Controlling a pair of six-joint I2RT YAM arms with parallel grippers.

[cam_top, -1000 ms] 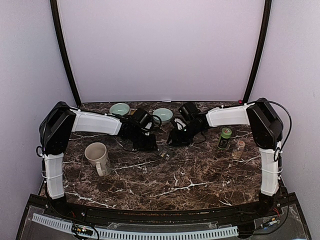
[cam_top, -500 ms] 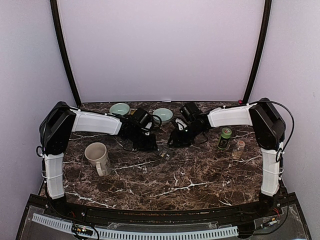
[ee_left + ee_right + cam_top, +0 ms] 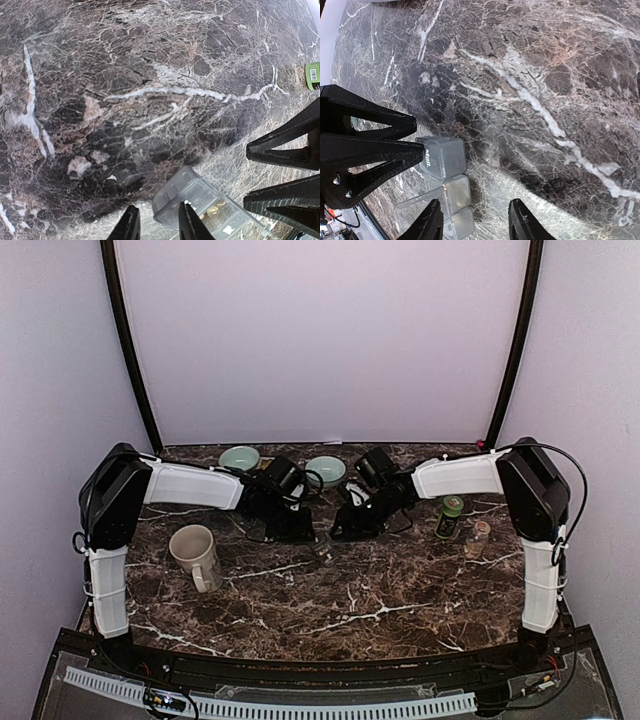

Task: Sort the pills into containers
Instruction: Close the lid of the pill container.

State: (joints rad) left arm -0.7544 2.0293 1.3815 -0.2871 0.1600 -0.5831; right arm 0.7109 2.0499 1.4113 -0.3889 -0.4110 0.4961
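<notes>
A clear pill organiser [image 3: 324,548] lies on the marble table between both grippers. In the left wrist view the organiser [image 3: 200,202] shows yellow pills [image 3: 215,210] in one compartment. My left gripper [image 3: 158,206] is open, its right finger [image 3: 189,225] over the box's end and marble showing in the gap. In the right wrist view the organiser [image 3: 446,162] has a "Mon" end compartment, which a left-gripper fingertip [image 3: 417,150] touches. My right gripper [image 3: 476,201] is open, its left finger [image 3: 431,222] over the box. Both grippers, left [image 3: 300,530] and right [image 3: 342,528], hover close together.
Two pale green bowls [image 3: 240,457] [image 3: 325,470] stand at the back. A beige mug [image 3: 195,550] stands left of centre. A green-capped bottle [image 3: 450,515] and a small clear bottle [image 3: 478,537] stand at the right.
My right arm has edged a little toward the front. The left arm has stayed put.
</notes>
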